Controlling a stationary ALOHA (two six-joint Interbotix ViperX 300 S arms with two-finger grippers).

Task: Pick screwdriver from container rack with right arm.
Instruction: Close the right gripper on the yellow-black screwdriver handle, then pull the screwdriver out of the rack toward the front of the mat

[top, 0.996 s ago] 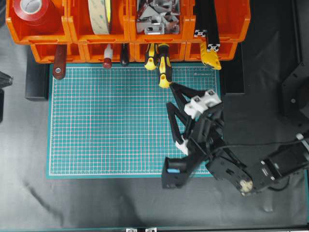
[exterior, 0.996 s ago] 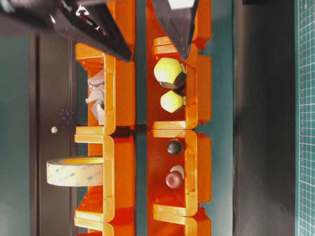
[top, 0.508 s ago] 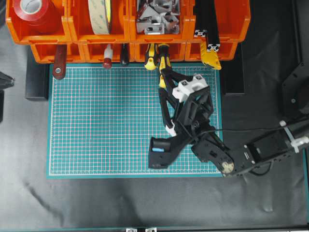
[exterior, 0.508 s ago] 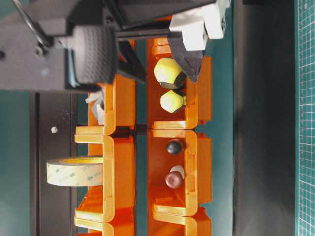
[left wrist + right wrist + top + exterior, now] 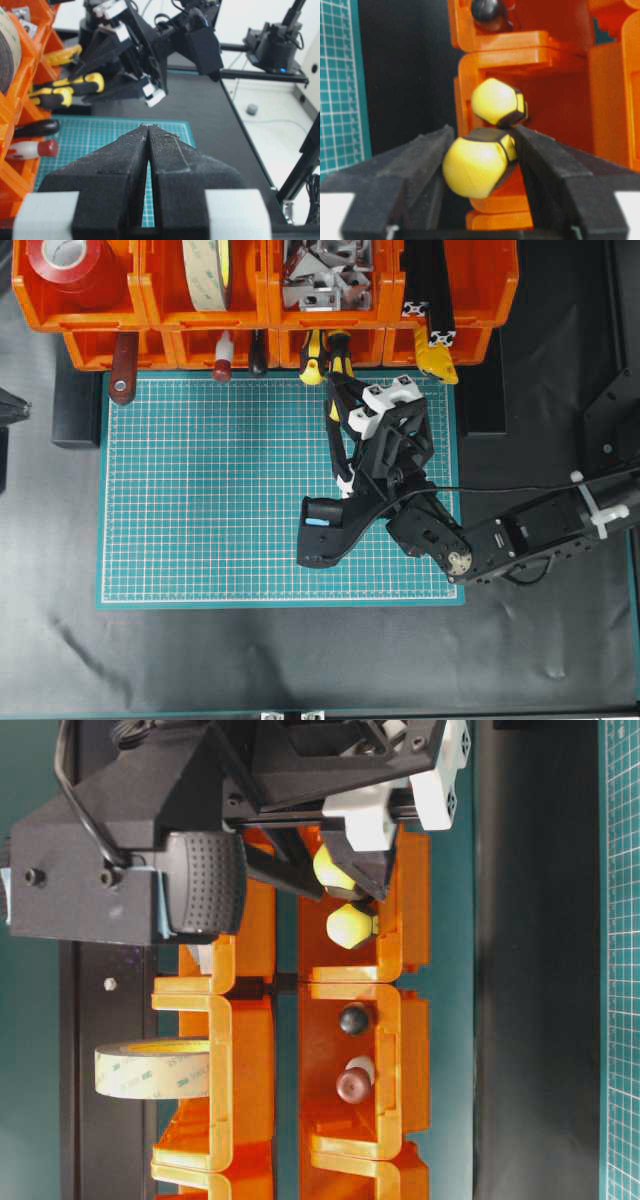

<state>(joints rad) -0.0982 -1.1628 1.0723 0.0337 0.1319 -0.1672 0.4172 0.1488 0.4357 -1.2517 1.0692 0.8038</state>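
1. Since the earlier frames, the right arm (image 5: 480, 545) has swung toward the container rack (image 5: 450, 300), and its pincer (image 5: 338, 405), then spread wide short of the handles, now straddles one with the fingers drawn in.
2. Right pincer: narrowed around the screwdriver (image 5: 476, 162). The right wrist view shows the yellow butt of the handle between the two fingers (image 5: 547, 160), one apparently touching and a thin gap on the other side; I cannot tell whether the pinch is firm yet.
3. The screwdriver sits in the lower row of the rack, handle poking out over the green mat (image 5: 200, 500), just beside the stubbier yellow-and-black handle (image 5: 496, 102).
4. Left pincer (image 5: 149, 131): pressed together, holding nothing, well apart from the rack.
5. What could go wrong, as I judge it:
   - Pulling before the fingers seat would let the rounded handle slip out.
   - A finger tip catching the neighbouring handle could drag it out too.
   - Lifting rather than drawing straight out could snag the shaft on the bin lip and shift the rack on the counter (image 5: 250, 660).
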